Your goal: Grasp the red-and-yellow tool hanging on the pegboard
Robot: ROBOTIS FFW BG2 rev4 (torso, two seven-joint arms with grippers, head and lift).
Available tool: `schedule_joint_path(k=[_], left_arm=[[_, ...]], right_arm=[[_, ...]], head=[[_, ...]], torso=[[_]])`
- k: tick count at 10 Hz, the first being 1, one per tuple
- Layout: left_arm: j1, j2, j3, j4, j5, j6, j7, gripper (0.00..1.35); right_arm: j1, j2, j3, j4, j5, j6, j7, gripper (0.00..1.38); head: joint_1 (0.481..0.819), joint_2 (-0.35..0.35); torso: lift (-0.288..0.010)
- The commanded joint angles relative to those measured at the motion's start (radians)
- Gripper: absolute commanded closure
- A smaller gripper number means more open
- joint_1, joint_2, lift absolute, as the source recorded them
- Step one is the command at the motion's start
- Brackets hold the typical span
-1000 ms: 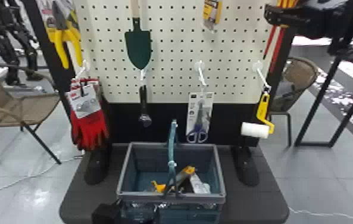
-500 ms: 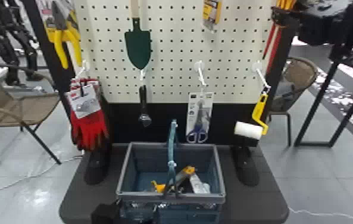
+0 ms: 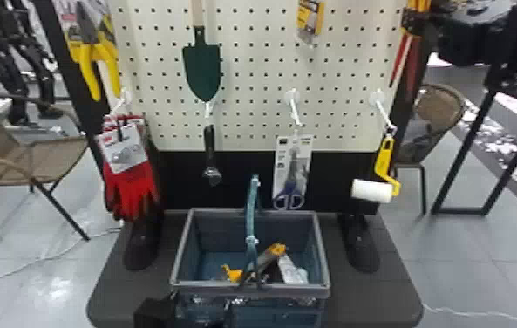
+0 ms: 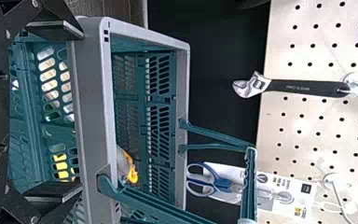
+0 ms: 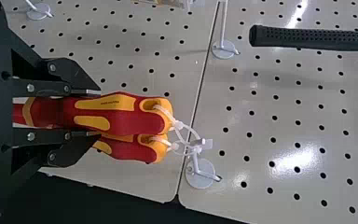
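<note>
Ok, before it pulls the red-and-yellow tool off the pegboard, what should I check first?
1. Right gripper shut on the red-and-yellow tool: ok.
2. Both handles inside the grip: cannot tell, the lower one is partly hidden.
3. Tool free of its white hook: not ok, its white ties still loop over it.
4. Black handle hanging nearby is clear of the tool: ok.
5. Left gripper open, parked at the basket: ok.
</note>
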State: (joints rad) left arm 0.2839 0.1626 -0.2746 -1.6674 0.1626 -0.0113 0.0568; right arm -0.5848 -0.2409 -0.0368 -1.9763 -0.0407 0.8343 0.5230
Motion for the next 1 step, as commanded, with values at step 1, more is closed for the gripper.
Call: schedule_joint_path(k=[1], left_arm=[[0.0,0.0,0.0,0.0,0.0,0.001,0.0,0.16]], right_arm=[[0.0,0.0,0.0,-0.001,-0.001,-0.001,0.0,1.13]], head=[[0.549,0.0]], torso=[[-0.1]])
